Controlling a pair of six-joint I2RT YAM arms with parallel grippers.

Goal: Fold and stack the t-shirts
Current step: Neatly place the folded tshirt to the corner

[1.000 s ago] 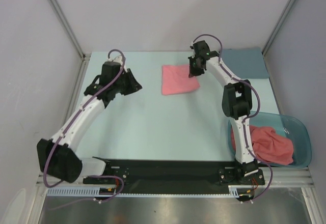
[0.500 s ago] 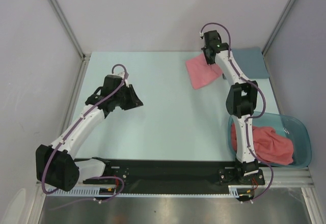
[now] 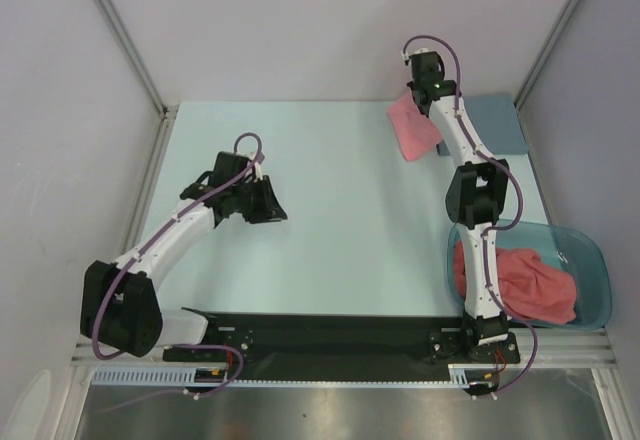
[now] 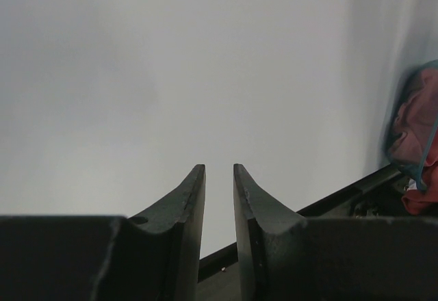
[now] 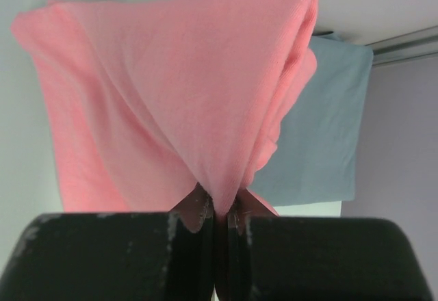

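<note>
Right fingers (image 5: 197,211) pinched tight on folded t-shirt (image 5: 171,109), upper right of top view, just beside grey-blue cloth (image 5: 321,144). Left fingers (image 4: 186,202) slightly apart, holding nothing, mid-left above counter (image 3: 330,250). More t-shirts (image 3: 530,280) crumpled in teal tub (image 3: 596,260), lower right.

The left arm (image 3: 170,240) goes up from its base at the near left corner. It bends at the elbow and reaches toward the middle of the counter (image 3: 340,250), with its wrist low over the left half. The left jaws point to the right and stand a little apart, with only a narrow gap and nothing between them. The right arm (image 3: 470,175) is stretched out long from its base at the near right, almost straight toward the far edge. The right jaws are pressed together and pinch a fold of the t-shirt (image 5: 171,96).
</note>
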